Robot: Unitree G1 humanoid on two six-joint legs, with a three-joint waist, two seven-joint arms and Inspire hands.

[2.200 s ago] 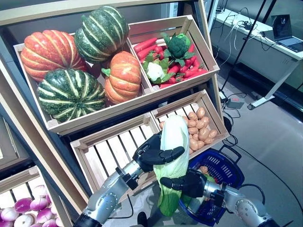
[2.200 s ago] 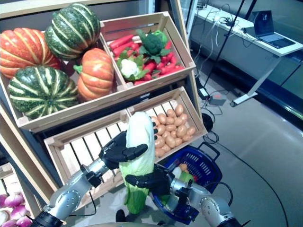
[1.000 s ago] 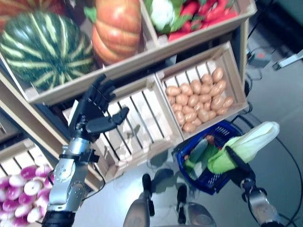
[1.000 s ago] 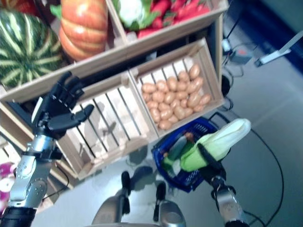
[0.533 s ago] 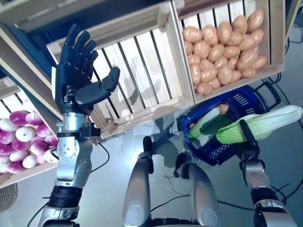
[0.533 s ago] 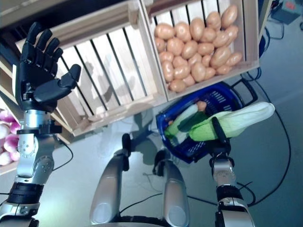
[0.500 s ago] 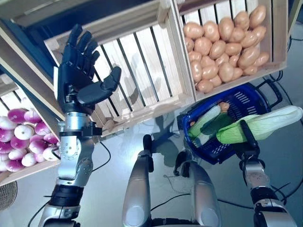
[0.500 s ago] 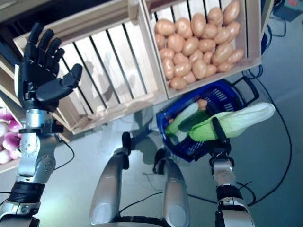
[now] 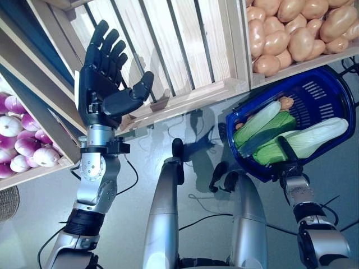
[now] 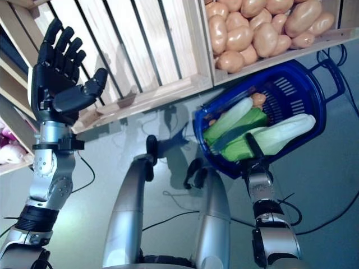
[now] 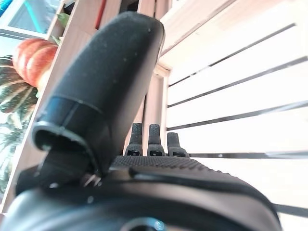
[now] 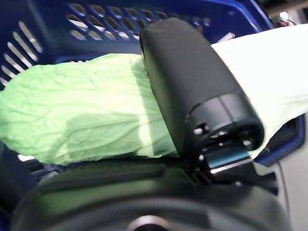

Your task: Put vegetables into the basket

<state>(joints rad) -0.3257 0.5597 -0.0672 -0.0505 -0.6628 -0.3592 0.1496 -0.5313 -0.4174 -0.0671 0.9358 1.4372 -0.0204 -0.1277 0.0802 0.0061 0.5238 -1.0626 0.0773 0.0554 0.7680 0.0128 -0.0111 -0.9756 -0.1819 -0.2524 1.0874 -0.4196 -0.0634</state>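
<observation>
A blue plastic basket point(image 9: 328, 75) sits on the floor under the shelves. A long pale-green napa cabbage point(image 9: 320, 136) lies across its near side, leafy end inside, white end over the rim. My right hand point(image 9: 288, 151) is shut on it, the thumb point(image 12: 192, 82) pressed over the leaves point(image 12: 82, 120). Another green and white vegetable point(image 9: 261, 122) and a small brown one point(image 9: 287, 102) lie deeper in the basket. My left hand point(image 9: 100, 92) is raised, open and holding nothing, in front of the slatted crate; its thumb point(image 11: 106, 82) stands out from the straight fingers.
An empty slatted wooden crate point(image 9: 179, 39) is above the floor at centre. A crate of potatoes point(image 9: 291, 28) sits right above the basket. Purple and white turnips point(image 9: 19, 140) fill a lower crate at the left. Grey floor surrounds the basket.
The camera has tilted down. My right hand has lowered the cabbage from above the rim into the basket. The left hand stays raised and open.
</observation>
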